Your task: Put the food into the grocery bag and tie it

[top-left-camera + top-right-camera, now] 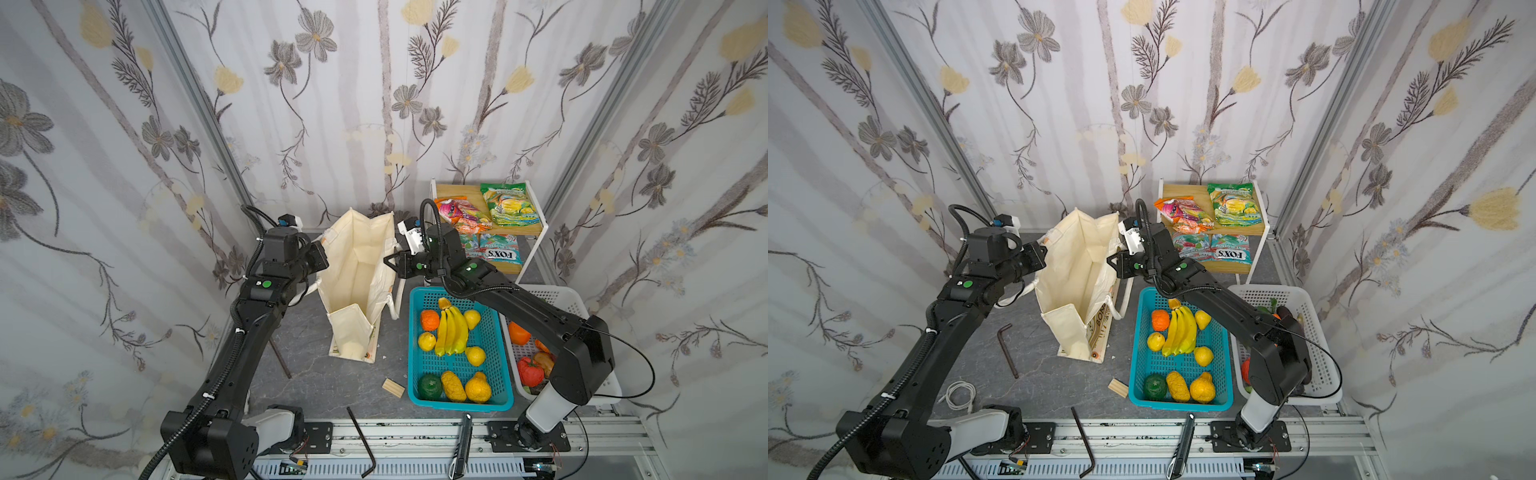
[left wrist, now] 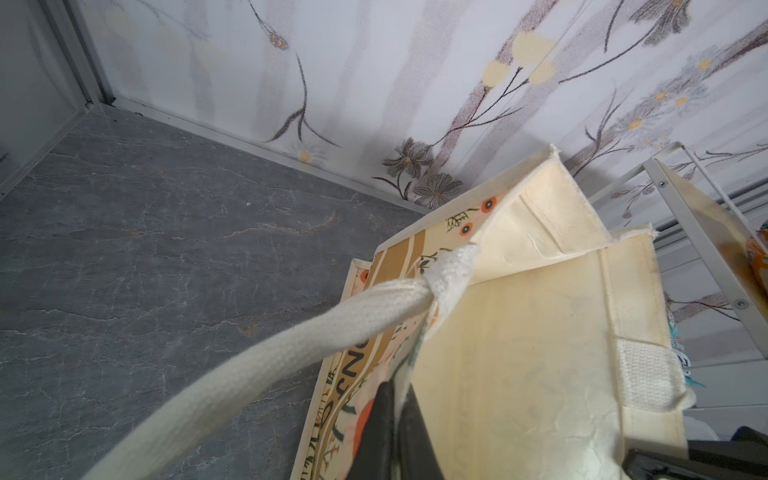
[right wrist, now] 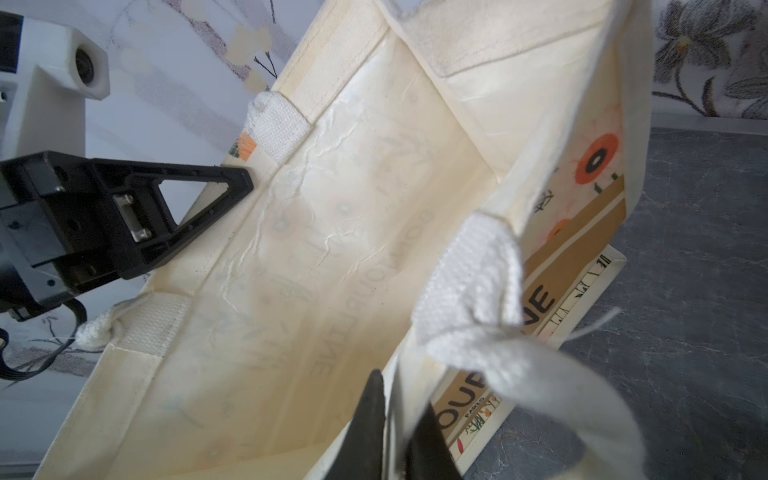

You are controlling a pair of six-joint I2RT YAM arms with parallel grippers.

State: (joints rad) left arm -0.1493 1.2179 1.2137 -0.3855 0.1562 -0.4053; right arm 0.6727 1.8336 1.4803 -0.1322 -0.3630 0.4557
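Lying in the teal basket [image 1: 459, 404], nearer than the grocery bag [image 1: 353, 266] and to its right, were the banana bunch [image 1: 451, 330], the orange [image 1: 429, 320] and a lemon [image 1: 427, 340]. The grocery bag stood upright on the worktop [image 1: 316, 365] with its mouth held open. The left pincer [image 2: 397, 399] was pressed together on the rim of the bag's left wall, just beside the white rope handle [image 2: 291, 349]. The right pincer [image 3: 395, 399] pinched the rim of the bag's right wall, with fabric between its fingers. Beyond the bag and to its right, a shelf [image 1: 457, 192] carried the orange packet [image 1: 461, 214] and the green packet [image 1: 510, 203], well apart from the bag.
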